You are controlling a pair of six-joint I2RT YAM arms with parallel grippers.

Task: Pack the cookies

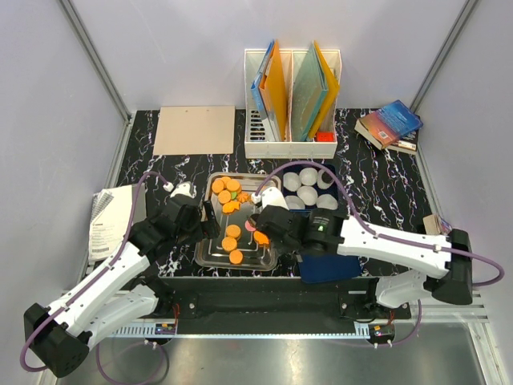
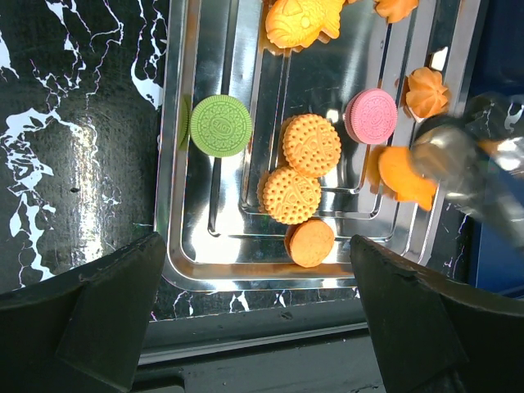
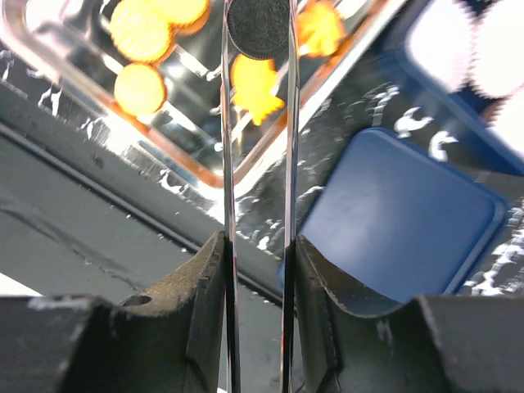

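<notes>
The cookies lie in a steel tray [image 1: 206,258]: round orange ones [image 2: 310,145], a green one [image 2: 219,125], a pink one [image 2: 371,115] and flower-shaped orange ones [image 2: 426,90]. My right gripper [image 3: 257,246] is shut on a pair of metal tongs [image 3: 228,147]. The tong tips hold a round black cookie [image 3: 259,29] over the tray's right side. In the top view the right gripper [image 1: 276,224] reaches in from the right. My left gripper [image 2: 258,250] hangs open and empty, seen from above as the left gripper [image 1: 205,221] by the tray's left rim.
A blue box with white paper cups [image 1: 309,188] stands right of the tray, and a blue lid [image 1: 329,269] lies near the front. At the back are a file organizer [image 1: 292,96], a wooden board [image 1: 195,130] and books [image 1: 390,124]. A booklet [image 1: 108,220] lies far left.
</notes>
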